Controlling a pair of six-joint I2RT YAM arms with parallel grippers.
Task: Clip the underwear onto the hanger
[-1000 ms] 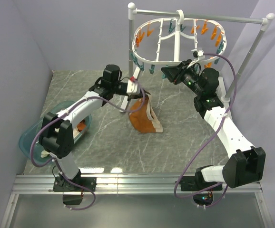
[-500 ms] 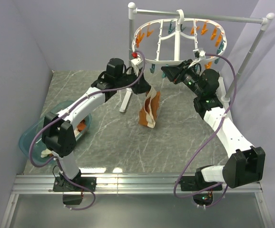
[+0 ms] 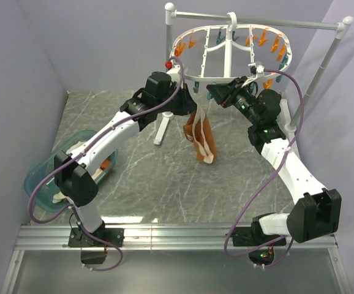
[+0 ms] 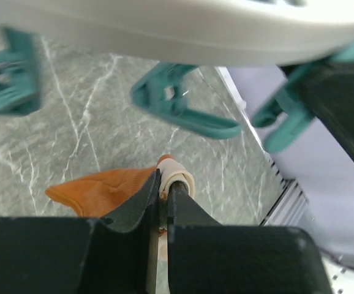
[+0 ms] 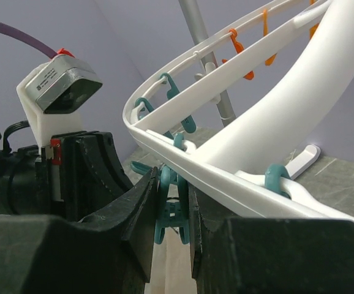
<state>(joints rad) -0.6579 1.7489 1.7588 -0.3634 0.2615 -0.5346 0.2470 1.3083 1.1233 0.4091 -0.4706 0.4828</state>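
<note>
My left gripper (image 4: 163, 184) pinches the underwear (image 4: 100, 190) by its firmer waistband; the limp, light cloth dangles. My right gripper (image 5: 172, 191) clamps a teal clothespin (image 5: 172, 215) on the hanger (image 5: 287, 116).

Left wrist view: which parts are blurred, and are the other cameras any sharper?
Left wrist: hanger and teal clothespins blurred, underwear in the left gripper sharp. Right wrist: hanger crisp, right gripper dark. Top external: sharp, evenly lit.

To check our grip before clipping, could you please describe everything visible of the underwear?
The underwear is soft, crumpled rust-orange fabric with cream trim. It hangs lengthwise just below the near rim of the hanger, pinched at its cream edge by the shut left gripper. Its lower end seems clear of the table.
</note>
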